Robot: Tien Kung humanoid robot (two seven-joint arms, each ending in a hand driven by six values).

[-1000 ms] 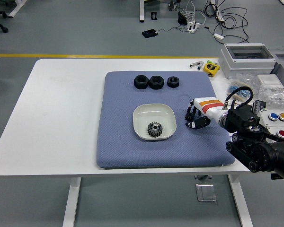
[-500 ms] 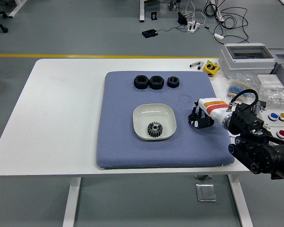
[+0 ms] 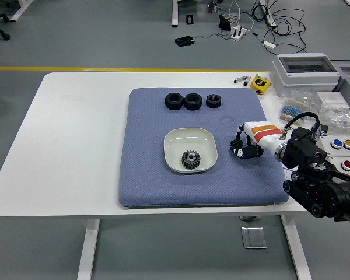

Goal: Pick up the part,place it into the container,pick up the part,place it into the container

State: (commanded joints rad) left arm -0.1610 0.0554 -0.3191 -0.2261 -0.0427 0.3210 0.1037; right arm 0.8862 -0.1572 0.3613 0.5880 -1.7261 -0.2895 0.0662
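Note:
A white square dish [image 3: 191, 150] sits mid-mat on the blue mat [image 3: 146, 175] and holds a grey gear [image 3: 191, 159]. Three black nut-like parts lie in a row at the mat's far edge: left [image 3: 173, 101], middle [image 3: 193, 101], right [image 3: 213, 100]. My right hand [image 3: 242, 146], white with an orange band and black fingers, hovers low over the mat just right of the dish. Its fingers are closed on a small dark part. The left arm is out of view.
A grey lidded box [image 3: 305, 74], a yellow tape measure [image 3: 259, 83], bagged parts [image 3: 338, 116] and a panel of coloured buttons [image 3: 345, 146] crowd the table's right side. The white table [image 3: 76, 134] stretches left of the mat.
The right hand pulled slightly back to the right, then edged left again toward the dish. Its fingers closed on a small dark part. The gear and the black parts have not moved.

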